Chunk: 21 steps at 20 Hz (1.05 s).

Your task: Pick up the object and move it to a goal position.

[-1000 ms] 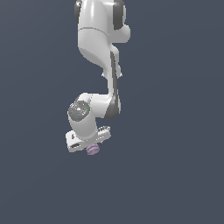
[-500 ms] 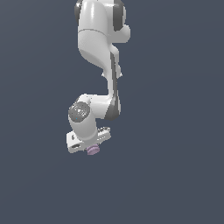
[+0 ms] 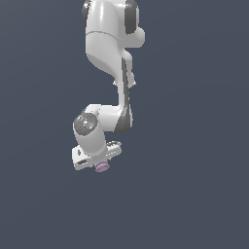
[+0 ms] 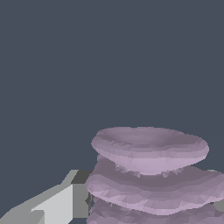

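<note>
The object (image 3: pixel 102 167) is a small pale purple ribbed cylinder that pokes out below the white hand of the arm in the exterior view. My gripper (image 3: pixel 100 164) is shut on it, held in mid-air against the plain grey background. In the wrist view the object (image 4: pixel 148 175) fills the near part of the picture, its stacked ridges clear, with one white and grey finger (image 4: pixel 57 203) pressed against its side. The other finger is hidden behind the object.
The white arm (image 3: pixel 109 58) hangs down from the top of the exterior view. Around it there is only a uniform dark grey background, with no surface, edge or goal marker visible.
</note>
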### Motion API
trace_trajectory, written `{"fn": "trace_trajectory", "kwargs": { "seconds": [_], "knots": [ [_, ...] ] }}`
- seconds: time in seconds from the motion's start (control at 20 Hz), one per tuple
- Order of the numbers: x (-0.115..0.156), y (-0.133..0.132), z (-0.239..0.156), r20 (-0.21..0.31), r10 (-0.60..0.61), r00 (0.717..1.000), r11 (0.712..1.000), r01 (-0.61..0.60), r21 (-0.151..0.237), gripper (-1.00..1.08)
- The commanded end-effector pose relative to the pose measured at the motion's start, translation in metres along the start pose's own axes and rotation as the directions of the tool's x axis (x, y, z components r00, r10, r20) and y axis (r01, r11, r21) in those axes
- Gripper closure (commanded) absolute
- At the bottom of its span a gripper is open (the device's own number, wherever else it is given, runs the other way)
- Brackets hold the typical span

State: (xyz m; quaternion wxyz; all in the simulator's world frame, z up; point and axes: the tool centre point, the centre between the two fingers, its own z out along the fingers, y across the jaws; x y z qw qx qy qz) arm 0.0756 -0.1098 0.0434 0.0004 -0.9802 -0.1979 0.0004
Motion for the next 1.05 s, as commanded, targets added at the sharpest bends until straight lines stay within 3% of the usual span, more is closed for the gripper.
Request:
{"fn": "trace_trajectory", "kwargs": {
  "seconds": [0.0, 0.55, 1.0],
  "knots": [
    [-0.004, 0.011, -0.006, -0.001, 0.002, 1.0, 1.0, -0.002, -0.001, 1.08],
    [-0.029, 0.091, -0.047, -0.001, 0.002, 1.0, 1.0, -0.002, -0.001, 1.08],
    [-0.033, 0.111, -0.056, -0.001, 0.002, 1.0, 1.0, -0.002, -0.001, 1.08]
  ]
}}
